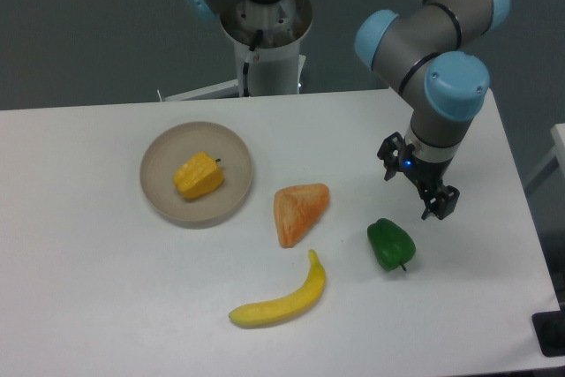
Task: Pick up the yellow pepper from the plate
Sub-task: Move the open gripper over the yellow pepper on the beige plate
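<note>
The robot arm (441, 15) runs out past the top edge, the bench (88, 306) is cut off at the left and bottom edges, and the gripper (415, 178) is seen plainly with its jaws open.

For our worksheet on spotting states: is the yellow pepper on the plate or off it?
On it. The yellow pepper lies inside the rim of the plate, left of centre, untouched; the pincer is far to the right.

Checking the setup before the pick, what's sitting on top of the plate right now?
Only the yellow pepper lies on the plate, slightly left of centre, with bare plate around it. The patch of plate under the pepper is covered. The gripper is far off, near the green pepper.
</note>
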Controlling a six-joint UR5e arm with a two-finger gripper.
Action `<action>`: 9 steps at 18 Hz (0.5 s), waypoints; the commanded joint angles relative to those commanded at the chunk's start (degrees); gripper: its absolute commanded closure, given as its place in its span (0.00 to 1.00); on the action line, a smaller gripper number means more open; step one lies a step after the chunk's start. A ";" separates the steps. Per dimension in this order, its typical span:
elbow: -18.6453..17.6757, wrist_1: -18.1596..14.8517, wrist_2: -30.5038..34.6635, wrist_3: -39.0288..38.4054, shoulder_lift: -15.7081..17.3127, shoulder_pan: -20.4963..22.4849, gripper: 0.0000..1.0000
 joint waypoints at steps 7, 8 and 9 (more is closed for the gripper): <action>-2.10 -0.53 -0.09 -1.23 2.63 -0.44 0.00; -3.15 -0.53 -0.52 -1.23 4.03 -0.70 0.00; -4.73 -0.53 -0.88 -1.32 5.44 -1.49 0.00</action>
